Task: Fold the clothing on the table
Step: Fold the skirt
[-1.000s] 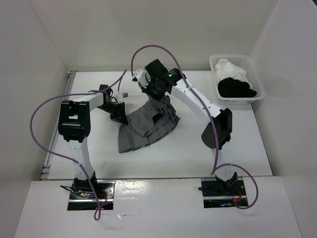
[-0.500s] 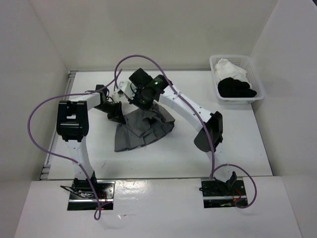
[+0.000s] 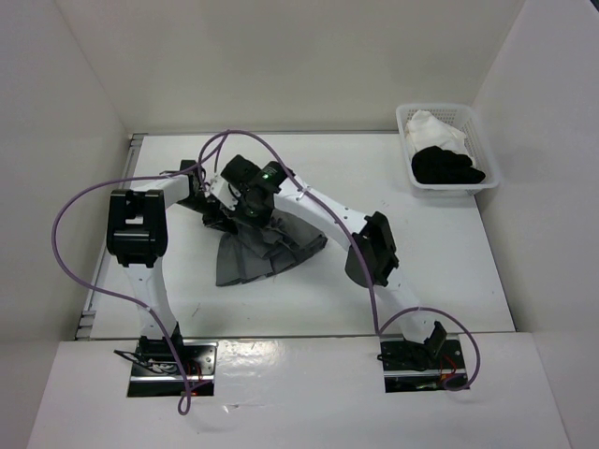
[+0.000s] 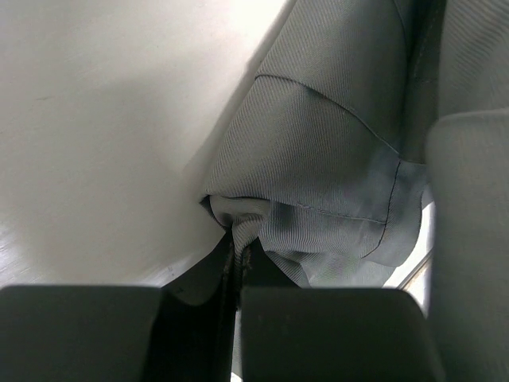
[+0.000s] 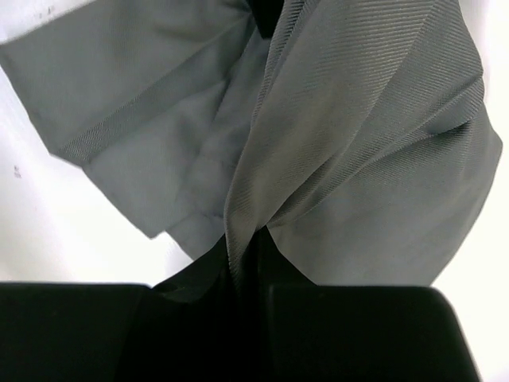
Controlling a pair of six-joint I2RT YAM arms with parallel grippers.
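The clothing (image 3: 267, 251), a grey pleated skirt, lies bunched on the white table (image 3: 421, 262) left of centre. My left gripper (image 3: 214, 217) is at the skirt's upper left edge and is shut on a pinch of the clothing (image 4: 318, 159), its fingers (image 4: 235, 263) pressed together on the fabric. My right gripper (image 3: 245, 217) hangs just right of the left one, shut on a raised fold of the clothing (image 5: 358, 143) that drapes down from its jaws (image 5: 246, 255). The two grippers are close together over the skirt's top.
A small white basket (image 3: 479, 142) at the back right holds a white garment (image 3: 432, 127) and a black garment (image 3: 447, 166). A metal rail (image 3: 105, 243) runs along the table's left edge. White walls close in the sides and back.
My right gripper has swept left and toward me with its fold of skirt, ending beside the left gripper. The skirt has gathered into a narrower heap. The left gripper stayed put.
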